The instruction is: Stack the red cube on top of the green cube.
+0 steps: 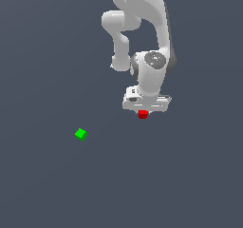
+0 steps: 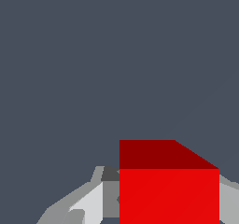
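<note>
Directly beneath the gripper (image 1: 143,112), the red cube (image 1: 143,114) shows only as a small patch; the white hand body covers its upper part in the exterior view. In the wrist view the red cube (image 2: 169,190) sits between grey finger (image 2: 86,204) surfaces on both sides, and the gripper (image 2: 169,204) is pinched onto it. The picture edge cuts off the cube's lower part and the fingers, so the contact faces themselves are not fully visible.

The green cube (image 1: 81,134) lies well apart from the gripper, toward the exterior view's left and lower in that picture. It does not appear in the wrist view. The stretch of grey desk (image 1: 190,184) between the gripper and the green cube is plain, and the same flat surface extends around the gripper on all sides to the picture borders; no desk edge is visible.

The red cube has equal sides, so no long axis applies. In the wrist view one bright face looks squarely at the camera and a darker face recedes beyond it. The green cube is turned, with a corner toward the exterior camera.

Whether the red cube rests on the desk or hangs above it cannot be determined. The arm's upper links run out of the exterior view.
</note>
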Tool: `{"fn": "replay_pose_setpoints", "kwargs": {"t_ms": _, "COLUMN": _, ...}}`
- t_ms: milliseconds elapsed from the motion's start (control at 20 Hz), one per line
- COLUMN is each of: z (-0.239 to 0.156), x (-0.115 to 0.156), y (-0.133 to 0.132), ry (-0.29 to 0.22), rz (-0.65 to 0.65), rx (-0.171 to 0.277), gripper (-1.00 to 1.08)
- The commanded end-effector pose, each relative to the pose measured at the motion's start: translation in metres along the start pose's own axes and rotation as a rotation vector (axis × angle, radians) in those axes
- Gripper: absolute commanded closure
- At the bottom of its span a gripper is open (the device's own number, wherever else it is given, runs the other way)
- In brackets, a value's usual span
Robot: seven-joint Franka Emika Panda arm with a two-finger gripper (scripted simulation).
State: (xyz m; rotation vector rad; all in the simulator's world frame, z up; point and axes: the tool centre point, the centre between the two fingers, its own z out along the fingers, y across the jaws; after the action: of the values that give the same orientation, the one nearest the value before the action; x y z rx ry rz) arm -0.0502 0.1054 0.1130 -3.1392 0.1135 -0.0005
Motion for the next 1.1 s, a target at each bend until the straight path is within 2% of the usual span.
{"fn": "replay_pose_setpoints", "kwargs": {"t_ms": 0, "z": 0.003, "x": 0.005, "y": 0.018, "ry": 0.001, "rz": 0.001, "rx": 0.0, "gripper": 1.08}}
{"fn": "replay_pose_setpoints", "kwargs": {"t_ms": 200, "z": 0.009, "x": 0.015, "y": 0.056, "ry": 0.001, "rz": 0.001, "rx": -0.001, "gripper": 1.08}}
{"fn": "replay_pose_setpoints", "kwargs": {"t_ms": 800, "z": 0.033, "x": 0.058, "y": 0.201, "ry": 0.001, "rz": 0.001, "rx": -0.001, "gripper": 1.08}}
{"fn": "replay_pose_setpoints", "kwargs": {"t_ms": 1050, "z": 0.042, "x": 0.074, "y": 0.25, "ry": 0.0, "rz": 0.001, "rx": -0.001, "gripper": 1.08}}
